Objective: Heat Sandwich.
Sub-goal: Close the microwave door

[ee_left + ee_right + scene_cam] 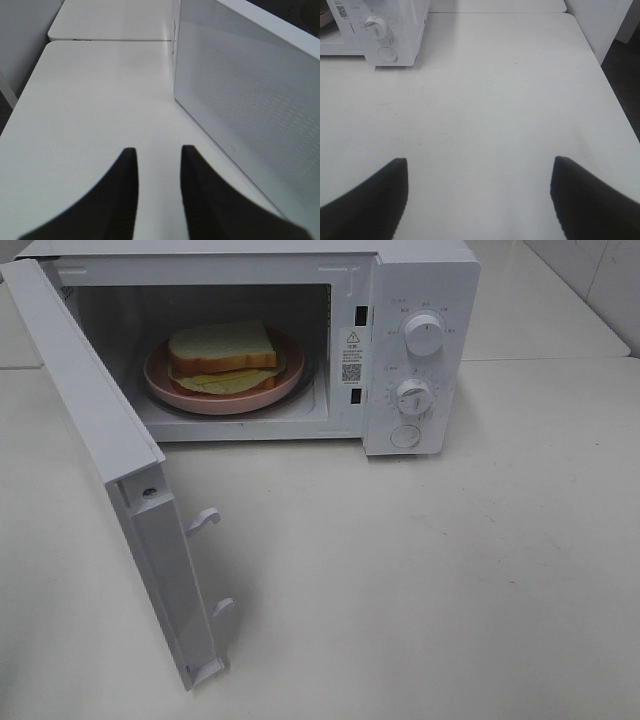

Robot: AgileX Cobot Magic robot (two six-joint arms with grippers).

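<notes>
Sitting inside the open microwave [420,290], the sandwich [222,352] rests on a round pink plate [165,388], roughly centred in the cavity. Top bread slice faces up, and yellow cheese shows at the front edge, overhanging onto the plate.

Door [80,430]: swung fully outward on its left-side hinge, with two white latch hooks [203,520] visible on its free edge.

Control panel, right of the cavity: upper knob [424,335], lower knob [413,395], round button [405,436] below them. A sticker with a QR code [351,365] sits on the frame beside the cavity.

Left fingers [120,200]: parted by a narrow gap with nothing between them, hovering over bare worktop [100,100]. A white panel with a fine dot pattern [250,100] stands just beside them; door or microwave side, cannot tell which.

Right fingers [375,200]: spread wide and empty, over open worktop, well apart from the microwave. The lower knob and round button show in the far corner of the right wrist view.

Neither arm appears in the exterior high view.
</notes>
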